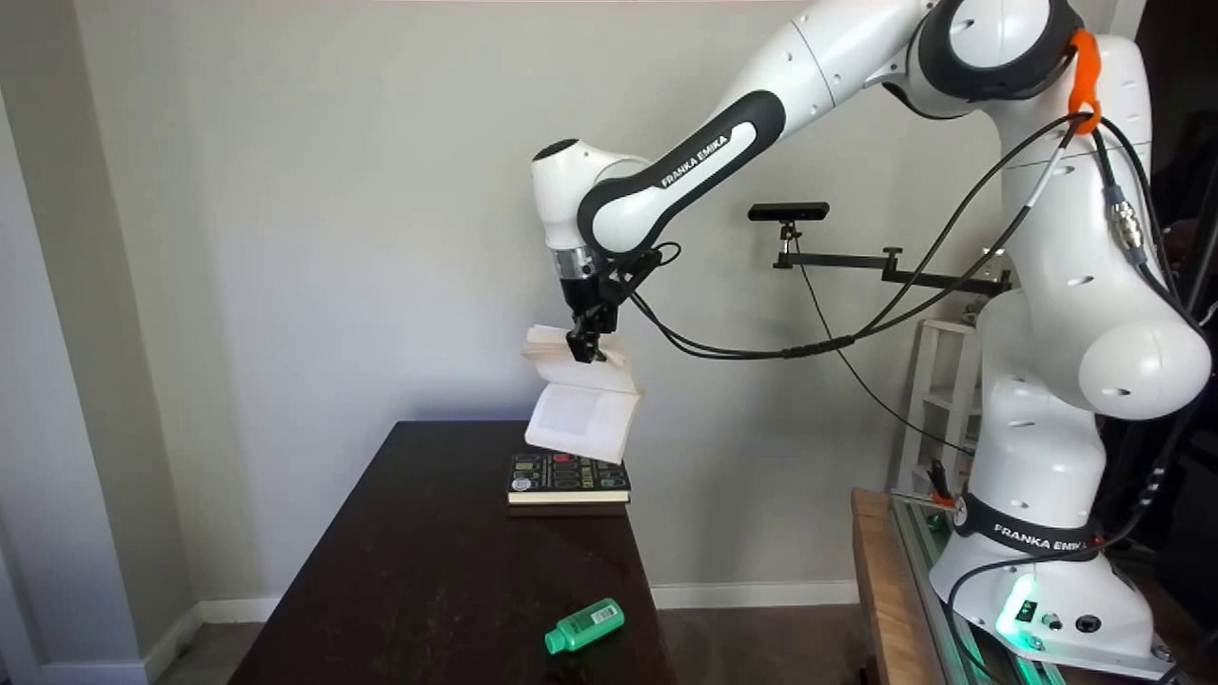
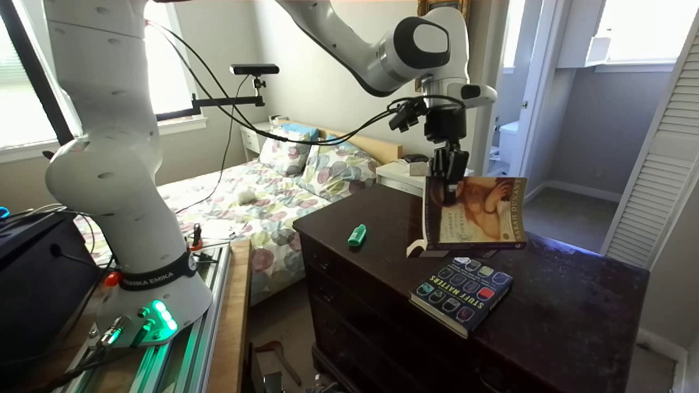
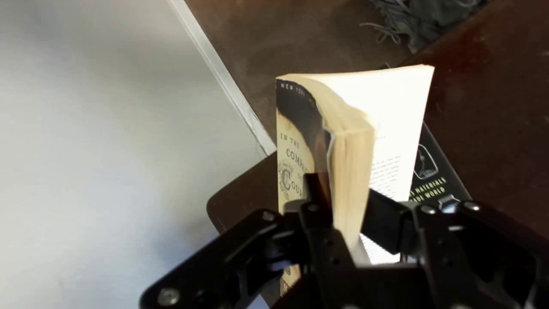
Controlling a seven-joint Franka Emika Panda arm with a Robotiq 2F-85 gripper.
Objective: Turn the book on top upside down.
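The book on top is held up in the air, tilted and partly open. Its tan cover with the reddish-orange picture faces outward in an exterior view. Pale pages hang open on the other side. My gripper is shut on a thick bundle of its pages and the front cover; this also shows in an exterior view and the wrist view. In the wrist view the pale page edges stand between the fingers. The loose part hangs just over a dark book; I cannot tell whether they touch.
The dark book lies flat near the edge of a dark brown dresser. A small bright green bottle lies on the dresser, also in an exterior view. A wall stands behind. A bed is beyond the dresser.
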